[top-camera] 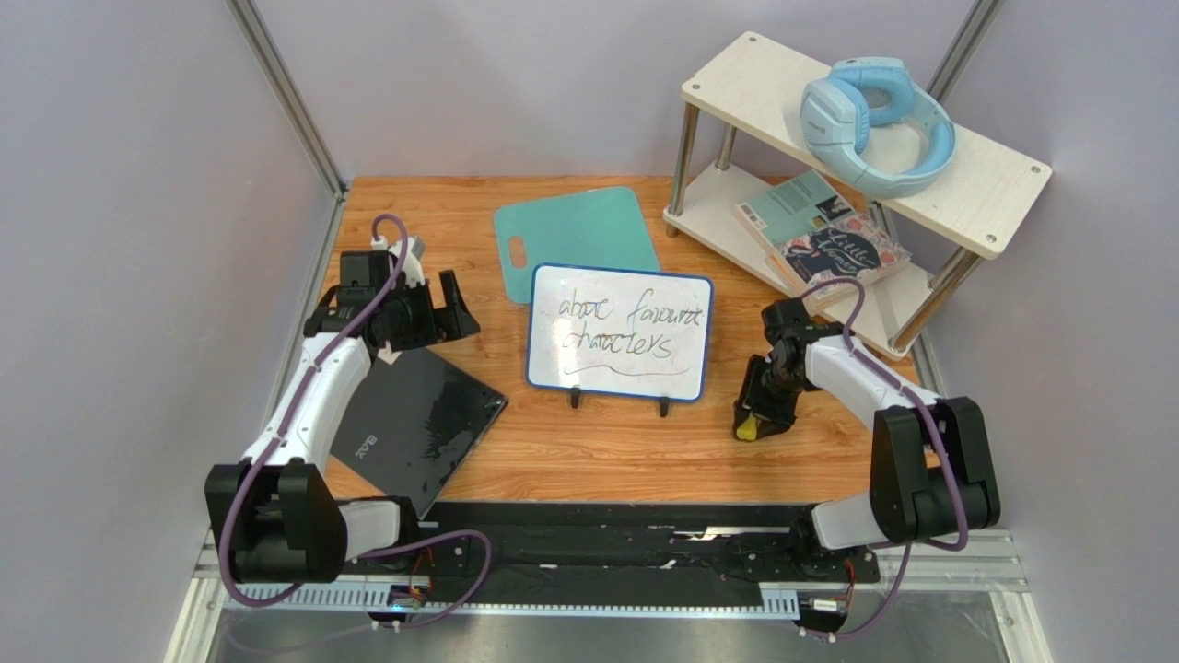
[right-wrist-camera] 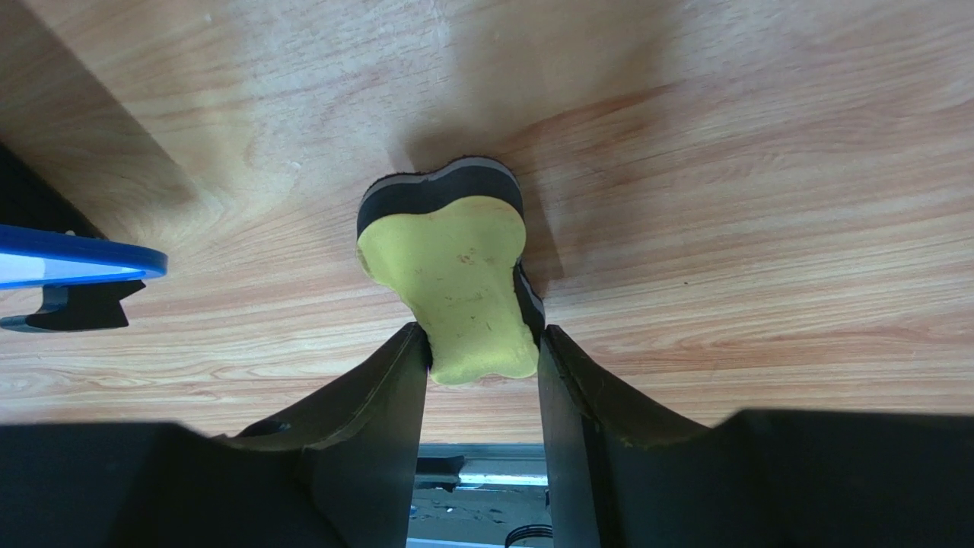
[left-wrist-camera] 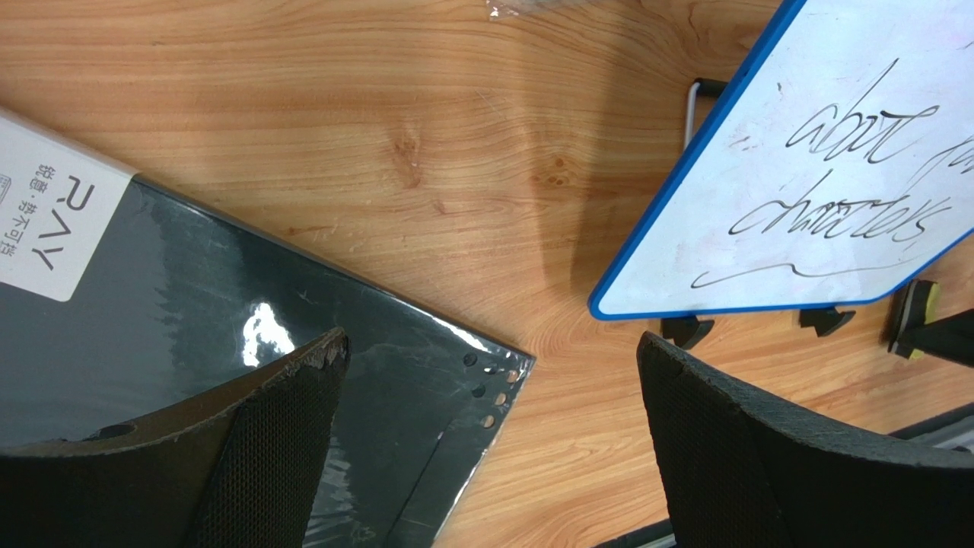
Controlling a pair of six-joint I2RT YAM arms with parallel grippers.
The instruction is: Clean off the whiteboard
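Looks like the pickup step: the right gripper (right-wrist-camera: pixel 480 343) pinches the narrow end of the yellow eraser (right-wrist-camera: pixel 452 257), low over the table (top-camera: pixel 581 463) just right of the whiteboard (top-camera: pixel 620 332); the left gripper (left-wrist-camera: pixel 492 343) hangs wide open, holding nothing; next it needs a lift and a swing onto the writing (none wiped yet); the board stands mid-table on its feet, face tilted toward the arms, long axis left-right.

My left arm (top-camera: pixel 312 401) at 8 o'clock and right arm (top-camera: pixel 865 380) at 4: white shells, black joints, purple cables (top-camera: pixel 388 220). Left gripper (left-wrist-camera: pixel 492 343) fingers (left-wrist-camera: pixel 274 445) are black mesh.
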